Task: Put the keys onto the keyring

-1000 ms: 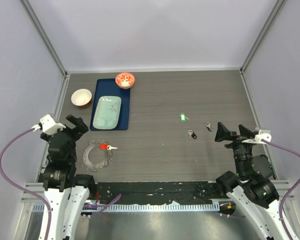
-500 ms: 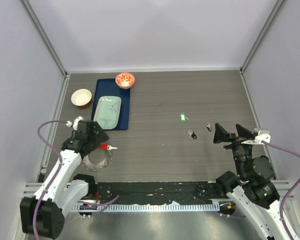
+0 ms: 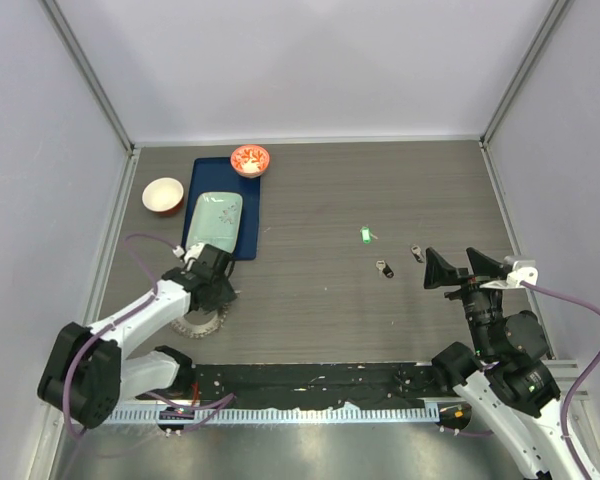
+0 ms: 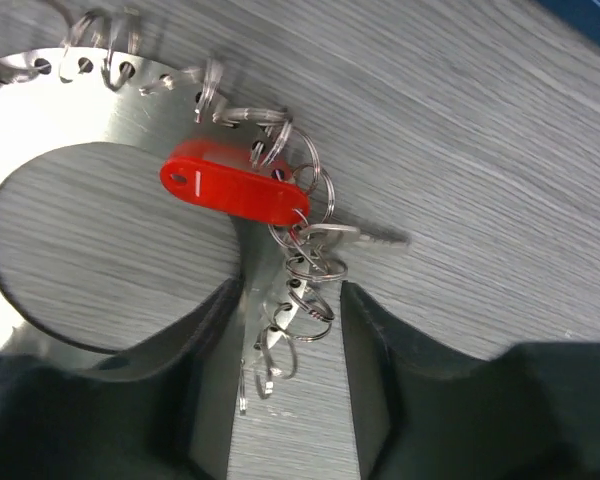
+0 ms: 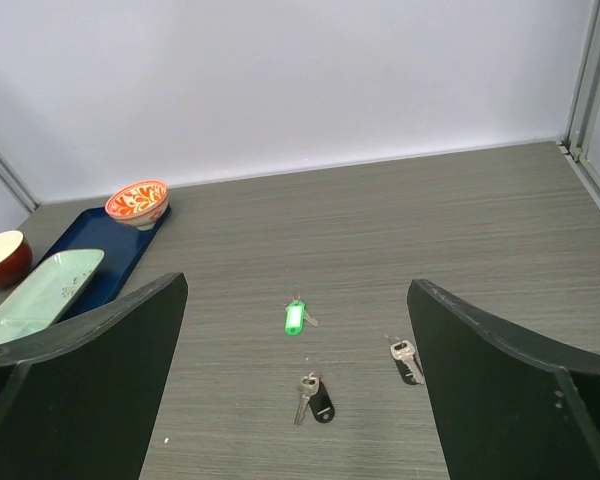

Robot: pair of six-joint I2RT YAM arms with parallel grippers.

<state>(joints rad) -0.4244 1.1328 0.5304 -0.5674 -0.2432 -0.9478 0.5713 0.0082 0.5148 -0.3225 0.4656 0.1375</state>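
Where a second ago it hung wide near its base, the left gripper (image 4: pixel 285 300) now straddles the band of the keyring (image 4: pixel 80 115) at the near left of the table (image 3: pixel 310 310). Its jaws have narrowed, but whether they pinch is unclear. The red key (image 4: pixel 235 190) lies crosswise just ahead, blade rightward in the wrist view. The right gripper (image 3: pixel 452 262) gapes, unmoved, beside the loose keys (image 3: pixel 383 268).

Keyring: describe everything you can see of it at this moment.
The keyring is a flat, silvery metal band forming a wide ring. Small holes are punched along its outer edge, with little wire split rings threaded through them. It lies flat on the table at the near left. A red key is linked to the split rings, its tag resting across the band. The left gripper straddles the band, one finger on each side; whether it pinches cannot be told.
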